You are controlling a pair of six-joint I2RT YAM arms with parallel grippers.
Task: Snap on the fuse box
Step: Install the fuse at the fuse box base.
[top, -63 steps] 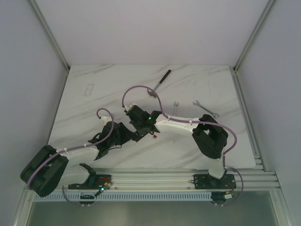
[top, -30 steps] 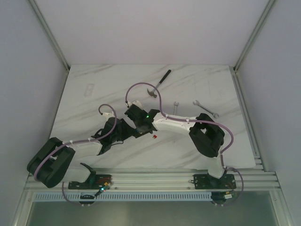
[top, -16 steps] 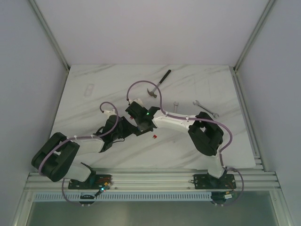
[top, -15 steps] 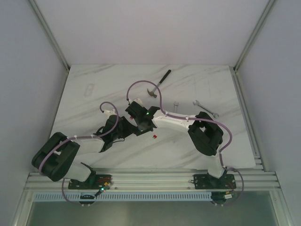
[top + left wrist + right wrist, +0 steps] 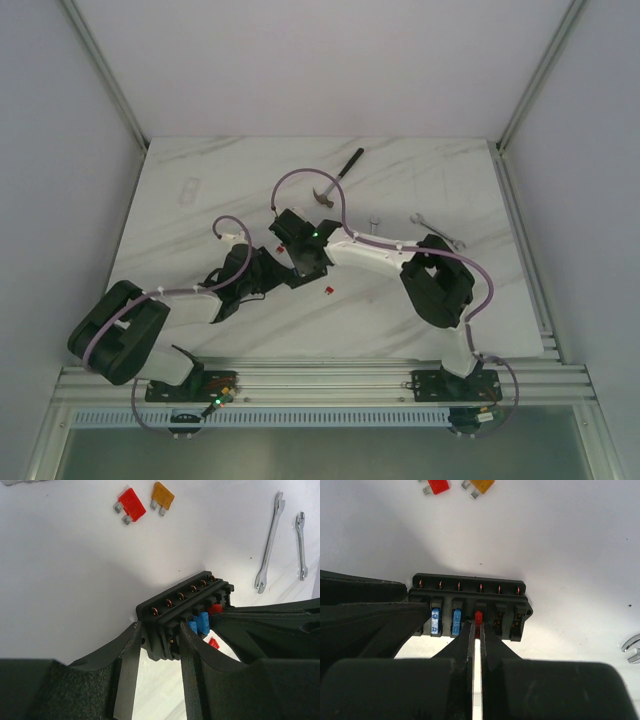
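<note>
My left gripper (image 5: 159,630) clamps fuse box (image 5: 182,600) end; my right gripper (image 5: 477,627) pinches seated red fuse (image 5: 478,617); overhead view hides both grips.

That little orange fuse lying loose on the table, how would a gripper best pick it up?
The orange fuse lies flat on the table, so come straight down and pinch its plastic body across the two narrow side edges, probably. Its metal prongs stick out one end; leave those free.

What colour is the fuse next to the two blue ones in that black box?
Red fuse; the right wrist view shows it best.
</note>
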